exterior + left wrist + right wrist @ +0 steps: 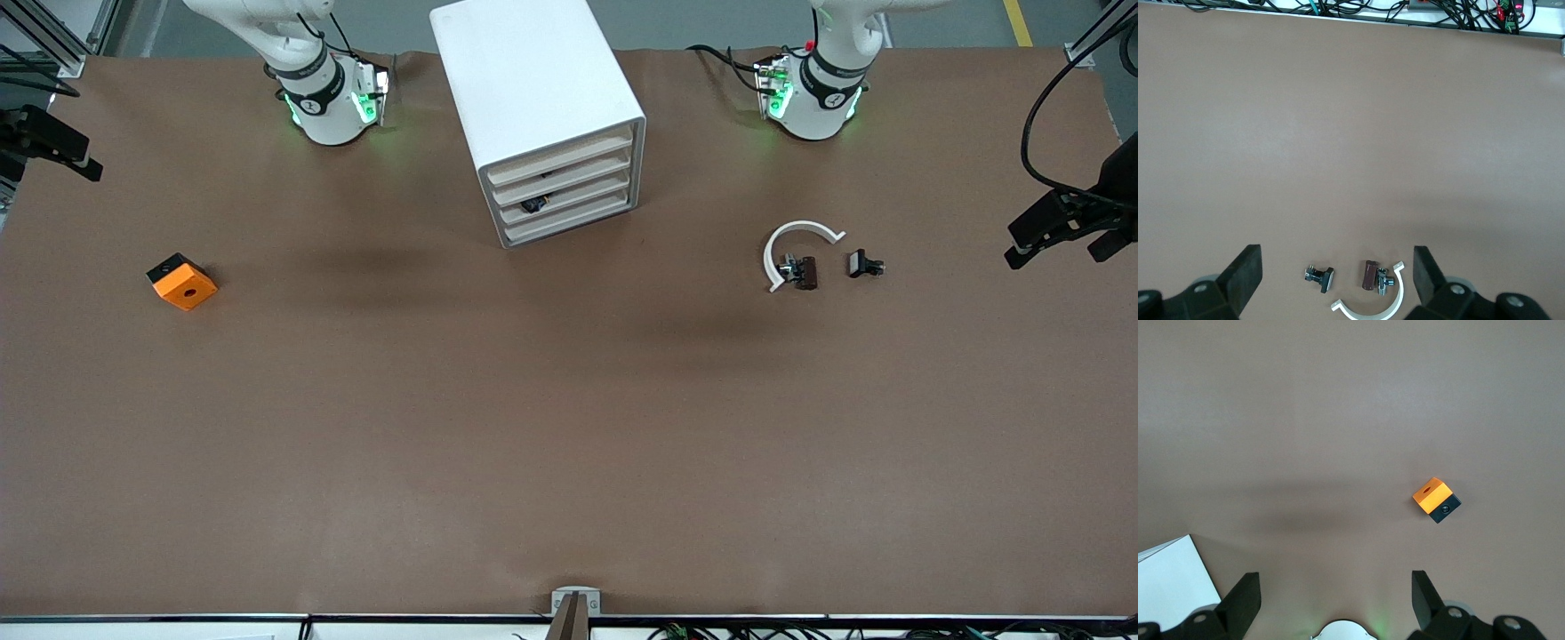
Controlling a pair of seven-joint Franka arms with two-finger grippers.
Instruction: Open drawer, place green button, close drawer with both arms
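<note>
Left gripper [1336,257] and right gripper [1335,583] are held wide open over the table [569,427], the button [533,204] is glimpsed as a half-hidden dark speck inside the third drawer [578,196] of four in one cabinet [524,71], and one orange block [182,282], one brown part [805,272] and one small black part [862,263] are seen outside.

Both arms wait, drawn up at their bases along the table's edge farthest from the front camera. Left arm [813,84]: wrist pointing down, green lights lit at the base. Left gripper [1337,277] up over the table, fingers [1245,270] spread wide, nothing between them. Right arm [324,93]: same upright pose, green lights lit. Right gripper [1335,600] likewise over the table, fingers [1243,595] wide apart and empty.
</note>
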